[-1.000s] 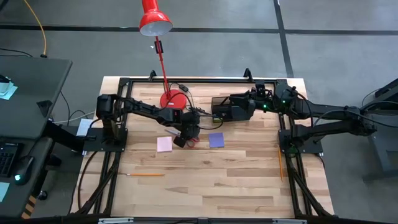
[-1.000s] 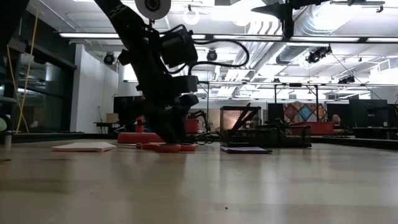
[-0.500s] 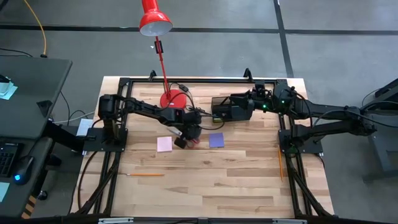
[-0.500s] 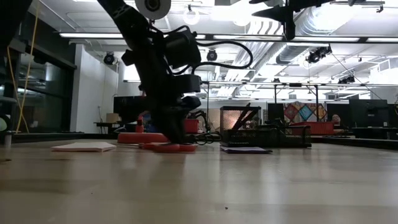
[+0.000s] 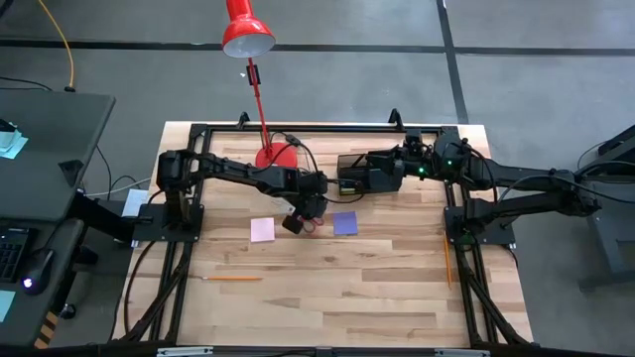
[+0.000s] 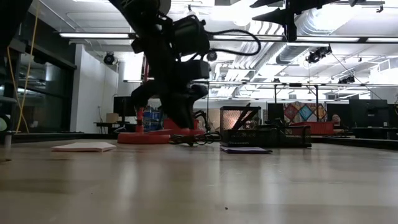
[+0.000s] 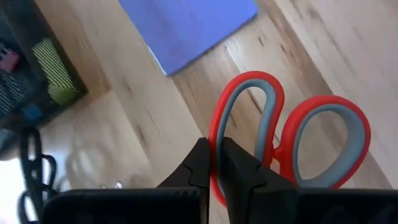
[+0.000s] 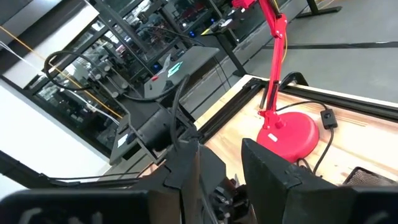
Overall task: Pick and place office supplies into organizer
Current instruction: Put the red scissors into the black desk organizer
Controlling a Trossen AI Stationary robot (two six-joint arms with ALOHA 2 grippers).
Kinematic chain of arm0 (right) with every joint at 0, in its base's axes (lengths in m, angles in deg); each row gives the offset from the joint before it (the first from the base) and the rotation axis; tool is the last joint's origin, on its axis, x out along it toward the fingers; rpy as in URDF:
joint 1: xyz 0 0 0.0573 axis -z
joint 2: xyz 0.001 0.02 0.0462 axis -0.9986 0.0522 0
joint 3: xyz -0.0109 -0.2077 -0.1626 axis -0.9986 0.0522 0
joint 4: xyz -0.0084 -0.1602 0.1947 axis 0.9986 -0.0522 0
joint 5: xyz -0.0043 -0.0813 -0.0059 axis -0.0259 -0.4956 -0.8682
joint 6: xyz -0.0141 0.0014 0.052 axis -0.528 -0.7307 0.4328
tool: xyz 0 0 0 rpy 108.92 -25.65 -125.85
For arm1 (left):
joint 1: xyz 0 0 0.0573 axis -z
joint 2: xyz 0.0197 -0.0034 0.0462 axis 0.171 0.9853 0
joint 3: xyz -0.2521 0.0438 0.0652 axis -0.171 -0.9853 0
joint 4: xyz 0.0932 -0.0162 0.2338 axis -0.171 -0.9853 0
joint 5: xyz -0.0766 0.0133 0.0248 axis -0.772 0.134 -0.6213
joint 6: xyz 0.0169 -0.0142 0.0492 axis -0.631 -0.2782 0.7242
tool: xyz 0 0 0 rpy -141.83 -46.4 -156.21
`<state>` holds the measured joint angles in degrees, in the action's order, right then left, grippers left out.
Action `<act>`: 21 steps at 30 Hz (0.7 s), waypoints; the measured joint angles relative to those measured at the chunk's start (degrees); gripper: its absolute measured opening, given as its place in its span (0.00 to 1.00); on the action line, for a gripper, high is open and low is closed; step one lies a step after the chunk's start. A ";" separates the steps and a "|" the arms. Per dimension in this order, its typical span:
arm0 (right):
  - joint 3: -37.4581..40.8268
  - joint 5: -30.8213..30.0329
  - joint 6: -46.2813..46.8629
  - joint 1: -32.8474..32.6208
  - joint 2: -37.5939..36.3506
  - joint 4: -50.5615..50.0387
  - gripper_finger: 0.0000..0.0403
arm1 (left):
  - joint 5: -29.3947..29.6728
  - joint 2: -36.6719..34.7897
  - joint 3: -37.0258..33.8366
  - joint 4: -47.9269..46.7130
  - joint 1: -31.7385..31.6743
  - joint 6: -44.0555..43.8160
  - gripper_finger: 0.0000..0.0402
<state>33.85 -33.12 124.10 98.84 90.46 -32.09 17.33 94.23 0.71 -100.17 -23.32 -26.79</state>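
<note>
left tool (image 7: 217, 163) clamped on red-handled scissors (image 7: 287, 140), wrist tilted down

Left arm reaches across the table's middle, its gripper (image 5: 295, 222) angled down, fingers (image 7: 200, 167) pinched together. Right arm extends inward along the far side, its gripper (image 8: 219, 168) parted, holding nothing.

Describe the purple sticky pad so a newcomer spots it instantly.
On the wooden table, look just in front of the black organizer. The purple sticky pad lies flat there, right of the left gripper with the red-handled scissors; its twin further left is pink.
</note>
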 joint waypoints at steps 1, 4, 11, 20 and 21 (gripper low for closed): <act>0.00 -0.02 -0.27 0.00 0.00 0.00 0.27 | -0.20 -0.02 0.67 -0.52 0.00 0.03 0.01; 0.00 -0.92 -1.18 0.00 -0.03 -0.07 0.27 | -0.43 -0.10 3.01 -2.52 0.00 -0.06 0.01; 0.00 -5.41 -6.23 0.00 -3.46 -0.17 0.27 | 0.22 -0.14 10.16 -6.04 -0.02 -1.36 0.01; -0.02 -12.88 -13.89 0.02 -14.41 -2.38 0.27 | 1.03 -0.22 18.78 -7.87 -1.22 -7.20 0.00; -0.02 -13.54 -13.52 0.01 -15.35 -3.82 0.27 | 0.91 -0.22 19.48 -8.13 -1.83 -8.98 0.00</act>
<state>33.83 -46.65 110.58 98.85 75.11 -35.91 18.23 94.01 20.19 -108.30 -25.15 -35.76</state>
